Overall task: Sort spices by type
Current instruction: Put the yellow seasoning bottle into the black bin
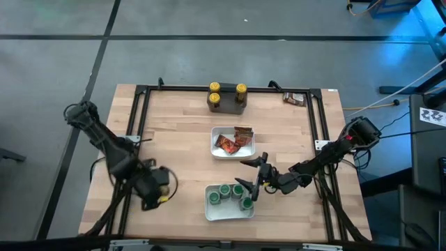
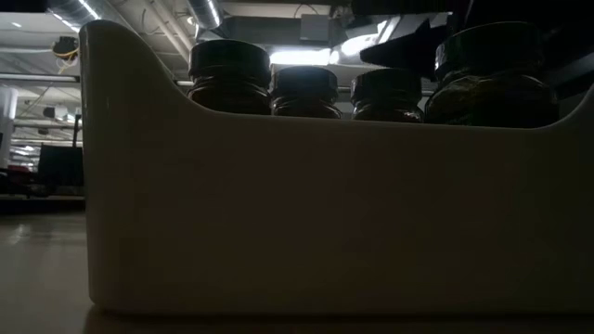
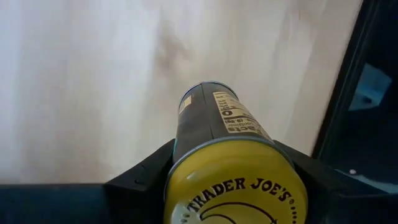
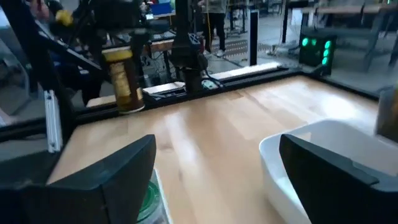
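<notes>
My left gripper [image 1: 159,192] is over the table's near left part and shut on a dark jar with a yellow lid [image 3: 236,186]. That jar also shows far off in the right wrist view [image 4: 124,78]. My right gripper [image 1: 252,178] is open above the far right corner of the near white tray [image 1: 209,213], which holds several green-lidded jars [image 1: 224,189]. One green lid [image 4: 149,199] shows beside a finger, and nothing is between the fingers. Three yellow-lidded jars [image 1: 214,88] stand on the dark grey block [image 1: 226,101]. Orange-brown sachets [image 1: 233,143] lie in the middle tray [image 1: 214,132]. My left gripper pinches the yellow-lidded jar between its two fingers [image 3: 140,180] at the lid end [image 3: 186,165]. The fingers come from above and run along the jar, whose lid faces the wrist camera. The jar hangs upright below the gripper; its base is off the table.
One more sachet [image 1: 295,98] lies at the table's far right corner. A black frame [image 1: 139,118] runs along the table's left, far and right sides. Bare wood shows between the left gripper and the trays. In the low view the near tray's wall [image 2: 325,213] fills the picture.
</notes>
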You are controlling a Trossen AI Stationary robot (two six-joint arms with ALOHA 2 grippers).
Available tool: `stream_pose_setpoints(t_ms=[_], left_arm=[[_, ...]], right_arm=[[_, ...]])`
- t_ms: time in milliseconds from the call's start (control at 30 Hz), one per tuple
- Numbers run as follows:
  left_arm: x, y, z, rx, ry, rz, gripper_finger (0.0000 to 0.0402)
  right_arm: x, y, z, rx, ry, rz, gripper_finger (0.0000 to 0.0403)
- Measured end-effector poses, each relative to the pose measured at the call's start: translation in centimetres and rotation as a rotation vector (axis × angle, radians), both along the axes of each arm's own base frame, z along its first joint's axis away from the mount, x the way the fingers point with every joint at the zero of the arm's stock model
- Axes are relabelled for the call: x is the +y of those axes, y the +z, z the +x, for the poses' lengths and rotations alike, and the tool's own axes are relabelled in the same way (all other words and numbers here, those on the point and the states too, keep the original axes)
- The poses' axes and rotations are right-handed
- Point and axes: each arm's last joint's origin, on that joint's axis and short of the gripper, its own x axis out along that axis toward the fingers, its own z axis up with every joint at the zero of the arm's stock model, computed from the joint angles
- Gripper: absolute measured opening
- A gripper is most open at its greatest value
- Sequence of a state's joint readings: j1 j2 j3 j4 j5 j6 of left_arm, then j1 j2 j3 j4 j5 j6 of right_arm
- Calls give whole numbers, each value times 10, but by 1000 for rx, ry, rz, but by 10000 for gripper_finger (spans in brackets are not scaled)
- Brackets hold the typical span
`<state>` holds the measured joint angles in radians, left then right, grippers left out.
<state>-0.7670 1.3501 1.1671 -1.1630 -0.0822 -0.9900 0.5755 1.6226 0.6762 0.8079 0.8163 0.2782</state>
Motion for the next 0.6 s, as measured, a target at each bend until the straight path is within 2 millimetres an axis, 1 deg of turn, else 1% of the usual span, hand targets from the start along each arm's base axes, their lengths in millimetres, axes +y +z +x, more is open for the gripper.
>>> stream_pose_setpoints(t_ms=[200,400,500,600], left_arm=[[38,21,33,-84,-35,19,204],[82,31,58,-146,-56,78,205],[101,39,69,-215,-66,103,208],[122,46,78,-276,-56,128,205]], right_arm=[[-4,11,-3,16,-70,-168,342],[-12,34,-13,19,-99,-277,342],[-22,44,-17,53,-115,-308,342],[-38,50,-21,108,-149,-339,342]])
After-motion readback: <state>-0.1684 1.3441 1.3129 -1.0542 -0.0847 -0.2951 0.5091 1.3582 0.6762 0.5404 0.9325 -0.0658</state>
